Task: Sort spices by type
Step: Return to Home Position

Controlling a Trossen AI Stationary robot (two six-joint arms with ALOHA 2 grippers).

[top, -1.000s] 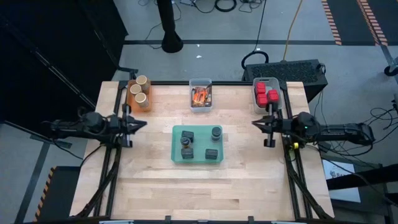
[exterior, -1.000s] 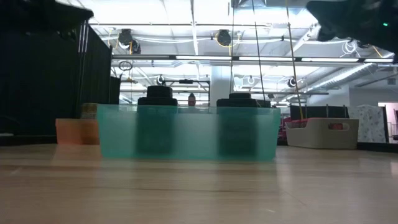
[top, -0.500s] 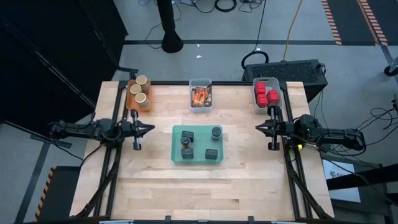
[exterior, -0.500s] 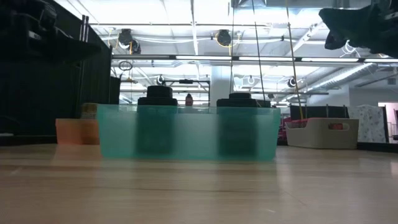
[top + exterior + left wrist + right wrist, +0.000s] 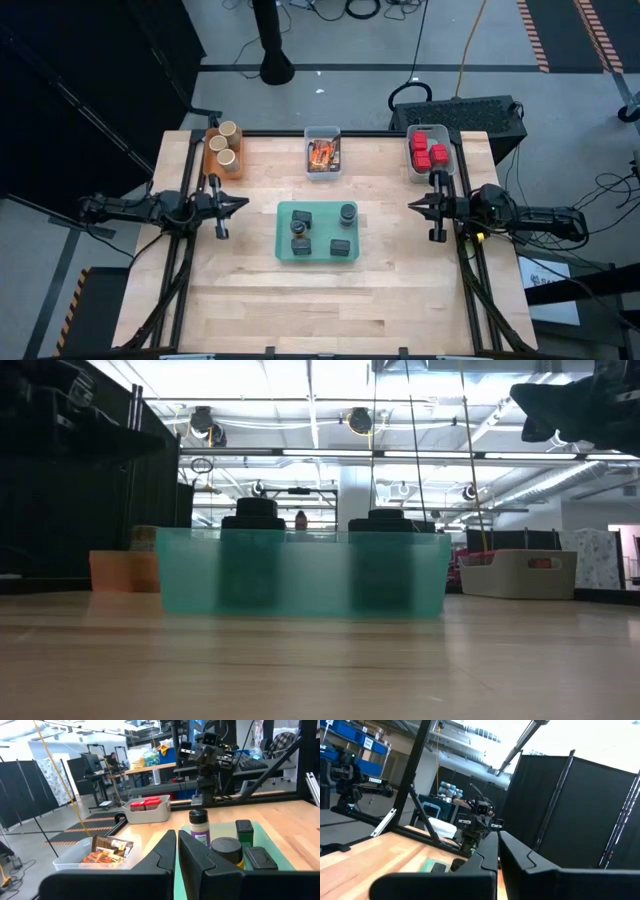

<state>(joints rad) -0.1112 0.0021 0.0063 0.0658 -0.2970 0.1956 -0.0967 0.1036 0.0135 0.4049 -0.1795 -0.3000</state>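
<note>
Jaws pressed together, left gripper [image 5: 238,203] and right gripper [image 5: 411,204] flank the flat teal plastic tray [image 5: 320,226] holding dark grey jars [image 5: 347,213].

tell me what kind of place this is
Most likely a robotics lab in an industrial hall: a left arm and right arm flank a wooden table, exposed pipes and strip lights run overhead, and black screens and cables surround the rig.
</note>
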